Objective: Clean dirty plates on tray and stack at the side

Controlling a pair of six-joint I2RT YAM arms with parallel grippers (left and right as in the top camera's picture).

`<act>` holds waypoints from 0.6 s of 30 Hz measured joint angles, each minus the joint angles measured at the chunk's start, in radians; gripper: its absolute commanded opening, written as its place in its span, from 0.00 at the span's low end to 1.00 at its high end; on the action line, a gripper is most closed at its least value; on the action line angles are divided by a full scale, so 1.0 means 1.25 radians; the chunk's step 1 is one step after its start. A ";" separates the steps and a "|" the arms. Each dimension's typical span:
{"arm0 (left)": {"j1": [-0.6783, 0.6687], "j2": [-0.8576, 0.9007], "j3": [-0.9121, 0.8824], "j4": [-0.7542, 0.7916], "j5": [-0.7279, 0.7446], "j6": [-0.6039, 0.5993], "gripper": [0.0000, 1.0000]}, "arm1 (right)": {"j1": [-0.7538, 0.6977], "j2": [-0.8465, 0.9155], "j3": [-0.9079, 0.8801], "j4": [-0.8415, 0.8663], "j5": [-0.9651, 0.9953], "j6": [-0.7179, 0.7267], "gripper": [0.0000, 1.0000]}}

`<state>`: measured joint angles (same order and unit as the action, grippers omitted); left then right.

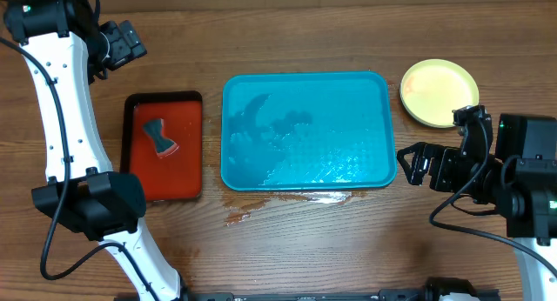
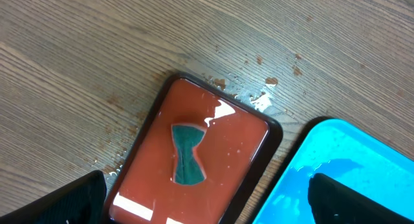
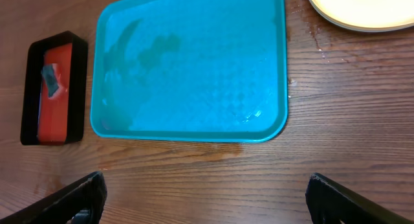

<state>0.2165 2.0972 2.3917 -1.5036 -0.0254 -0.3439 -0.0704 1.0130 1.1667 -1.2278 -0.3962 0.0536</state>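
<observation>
The turquoise tray [image 1: 383, 127] lies mid-table, wet and with no plate on it; it also shows in the right wrist view [image 3: 275, 75] and at the left wrist view's lower right [image 2: 362, 159]. A pale yellow-green plate [image 1: 438, 92] lies right of the tray's far corner, and its edge shows in the right wrist view [image 3: 362, 10]. I cannot tell whether other plates lie under it; no light blue plate shows. My left gripper [image 1: 130, 42] is open and empty, high at the far left [image 2: 207, 195]. My right gripper [image 1: 411, 164] is open and empty over bare wood right of the tray [image 3: 204, 188].
A red black-rimmed tray [image 1: 187, 162] lies left of the turquoise tray and holds a dark teal hourglass-shaped piece [image 1: 160, 137], also in the left wrist view [image 2: 187, 153]. Spilled water and orange-brown smears [image 1: 287, 199] lie on the wood along the turquoise tray's near edge.
</observation>
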 measured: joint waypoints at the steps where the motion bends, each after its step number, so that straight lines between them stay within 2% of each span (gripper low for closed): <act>1: 0.000 0.000 0.000 0.000 0.000 0.000 1.00 | 0.000 0.002 0.000 0.000 0.000 0.001 1.00; 11: 0.000 0.000 0.000 0.000 0.000 0.000 1.00 | 0.007 0.025 -0.007 0.014 0.006 0.000 1.00; 15: 0.000 0.000 0.000 0.000 0.000 0.000 1.00 | 0.027 0.006 -0.066 0.084 0.008 -0.009 1.00; 18: 0.000 0.000 0.000 0.001 0.000 0.000 1.00 | 0.030 -0.055 -0.160 0.190 0.006 -0.012 1.00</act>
<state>0.2169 2.0972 2.3917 -1.5028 -0.0257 -0.3443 -0.0326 0.9447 0.9665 -0.9905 -0.3882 0.0383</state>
